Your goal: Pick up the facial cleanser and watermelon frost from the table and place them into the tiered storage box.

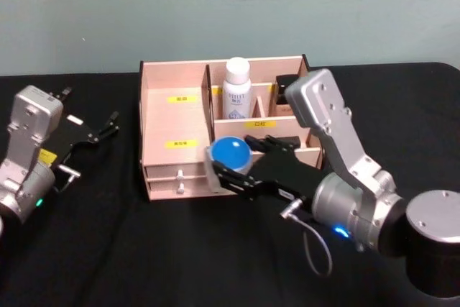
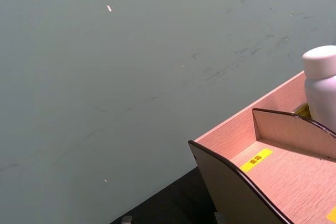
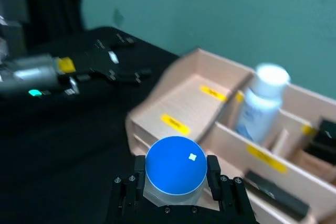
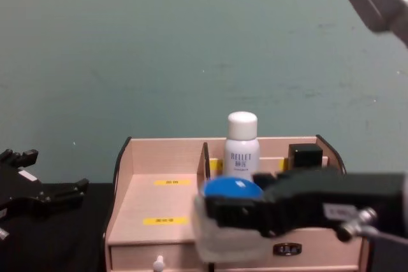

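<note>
The tiered storage box [image 1: 176, 116] [image 4: 159, 164] [image 3: 184, 98] [image 2: 273, 177] stands mid-table. A white bottle, the facial cleanser [image 1: 236, 91] [image 4: 241, 148] [image 3: 262, 103] [image 2: 321, 85], stands upright in a back compartment. My right gripper [image 1: 231, 165] [image 3: 176, 176] [image 4: 237, 216] is shut on the watermelon frost [image 1: 230, 150] [image 3: 175, 162] [image 4: 233, 189], a round pale jar with a blue lid. It holds the jar just above the box's front edge, over the drawers and near the middle divider. My left gripper [image 1: 92, 121] [image 4: 54, 173] rests open and holding nothing, low over the table to the left of the box.
A black block [image 1: 287, 84] [image 4: 305, 155] sits in the box's back right compartment, and a dark flat item [image 3: 275, 192] lies in a front right one. The wide left compartment [image 1: 176, 138] holds nothing. Black cloth covers the table [image 1: 108, 249], and a teal wall stands behind.
</note>
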